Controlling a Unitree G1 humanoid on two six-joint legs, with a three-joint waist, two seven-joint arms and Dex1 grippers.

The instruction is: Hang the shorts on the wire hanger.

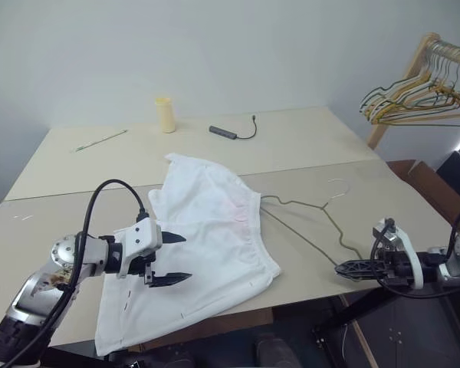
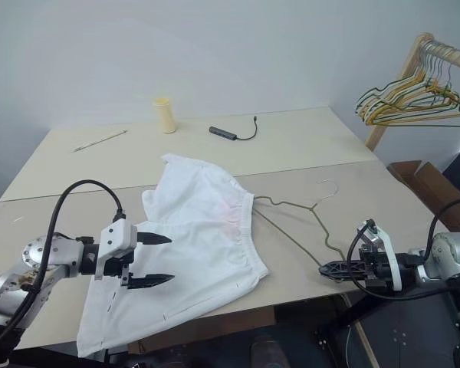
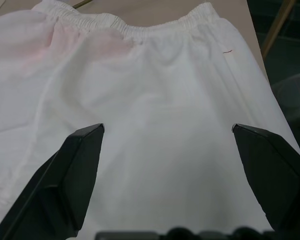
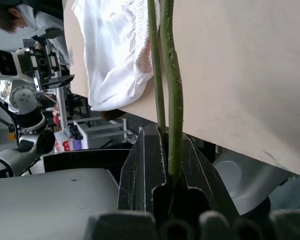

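The white shorts (image 1: 207, 230) lie spread flat in the middle of the table, waistband toward the right, with a faint pink mark near it (image 3: 105, 45). The thin wire hanger (image 1: 333, 224) lies on the table to their right, one end tucked under the waistband, its hook (image 1: 336, 184) pointing away from me. My right gripper (image 1: 345, 268) is at the table's front edge, shut on the hanger's near corner; the right wrist view shows the wire (image 4: 172, 75) clamped between its fingers. My left gripper (image 1: 185, 257) hovers open just above the shorts' left side, nothing in it.
At the back of the table stand a yellow cup (image 1: 165, 115), a dark cable with a small box (image 1: 224, 133) and a thin green stick (image 1: 101, 140). A wooden rack with several hangers (image 1: 422, 96) is at the far right. A person (image 4: 5, 17) is off to the left of the table.
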